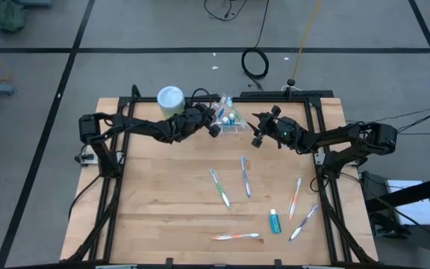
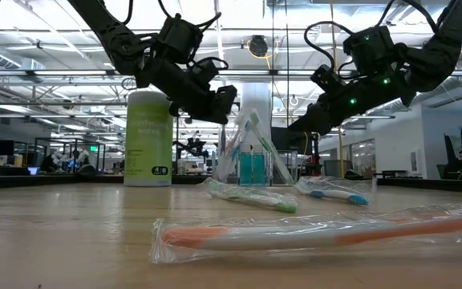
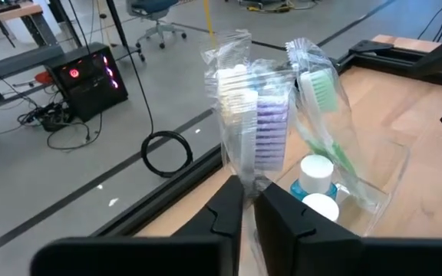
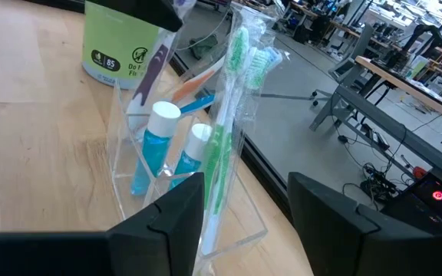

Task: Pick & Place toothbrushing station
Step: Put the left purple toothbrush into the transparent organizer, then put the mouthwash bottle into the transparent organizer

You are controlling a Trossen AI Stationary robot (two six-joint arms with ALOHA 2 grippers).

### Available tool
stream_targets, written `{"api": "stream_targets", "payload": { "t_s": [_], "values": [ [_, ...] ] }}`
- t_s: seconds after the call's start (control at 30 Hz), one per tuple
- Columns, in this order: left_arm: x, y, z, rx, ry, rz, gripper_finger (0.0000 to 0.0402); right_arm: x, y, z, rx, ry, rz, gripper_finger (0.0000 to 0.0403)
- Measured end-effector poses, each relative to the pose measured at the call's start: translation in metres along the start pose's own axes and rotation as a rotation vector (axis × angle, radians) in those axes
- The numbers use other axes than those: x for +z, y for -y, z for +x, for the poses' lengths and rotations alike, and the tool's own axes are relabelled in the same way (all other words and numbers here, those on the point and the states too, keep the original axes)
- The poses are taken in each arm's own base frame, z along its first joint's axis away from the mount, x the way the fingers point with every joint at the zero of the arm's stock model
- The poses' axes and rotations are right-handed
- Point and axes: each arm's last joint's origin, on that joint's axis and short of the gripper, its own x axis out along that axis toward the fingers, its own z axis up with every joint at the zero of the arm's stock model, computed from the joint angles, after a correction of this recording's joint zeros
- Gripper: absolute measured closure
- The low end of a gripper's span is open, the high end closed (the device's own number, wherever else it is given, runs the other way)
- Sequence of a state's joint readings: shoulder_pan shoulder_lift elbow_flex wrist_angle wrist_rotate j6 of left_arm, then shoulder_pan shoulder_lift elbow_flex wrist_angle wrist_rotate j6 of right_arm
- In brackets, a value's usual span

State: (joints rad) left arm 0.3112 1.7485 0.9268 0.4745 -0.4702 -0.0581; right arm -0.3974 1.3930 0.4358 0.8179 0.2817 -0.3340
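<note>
Left gripper [image 3: 242, 211] pinches wrapped purple-bristled toothbrush [image 3: 261, 126] over clear holder [image 4: 183, 207]; right gripper [image 4: 244, 207] partly open beside it

table [image 1: 163, 202]: light wood boards, matt, grain showing
holder [image 4: 229, 222]: clear hard plastic, glossy, pretty much see-through
toothbrush wrappers [image 2: 311, 233]: thin crinkly clear film, shiny where light hits
green toothbrush [image 4: 232, 100]: smooth plastic handle, soft-looking bristles
blue tubes [image 4: 150, 149]: glossy translucent plastic with white caps
wipes tub [image 2: 148, 136]: green plastic, paper-ish label, white lid
left gripper [image 3: 244, 218] and right gripper [image 4: 240, 211]: dark matt plastic fingers
table frame [image 1: 316, 112]: black metal, dull finish
</note>
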Motion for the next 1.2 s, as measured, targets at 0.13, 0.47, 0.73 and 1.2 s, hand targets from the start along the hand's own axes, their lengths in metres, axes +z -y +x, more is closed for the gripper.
{"api": "stream_targets", "payload": {
  "t_s": [0.13, 0.47, 0.73, 1.2],
  "values": [
    [-0.002, -0.001, 0.000, 0.004, -0.015, 0.006, 0.0332, 0.000, 0.000, 0.000, 0.000, 0.000, 0.000, 0.0222],
    [-0.005, -0.001, 0.000, 0.007, -0.045, -0.013, 0.0285, 0.000, 0.000, 0.000, 0.000, 0.000, 0.000, 0.0222],
    [-0.008, 0.004, -0.001, -0.099, -0.085, -0.020, 0.0277, 0.000, 0.000, 0.000, 0.001, 0.000, 0.000, 0.0222],
    [0.013, 0.007, -0.018, -0.053, 0.008, -0.044, 0.0277, 0.000, 0.000, 0.000, 0.002, -0.004, -0.001, 0.0222]
  ]
}}
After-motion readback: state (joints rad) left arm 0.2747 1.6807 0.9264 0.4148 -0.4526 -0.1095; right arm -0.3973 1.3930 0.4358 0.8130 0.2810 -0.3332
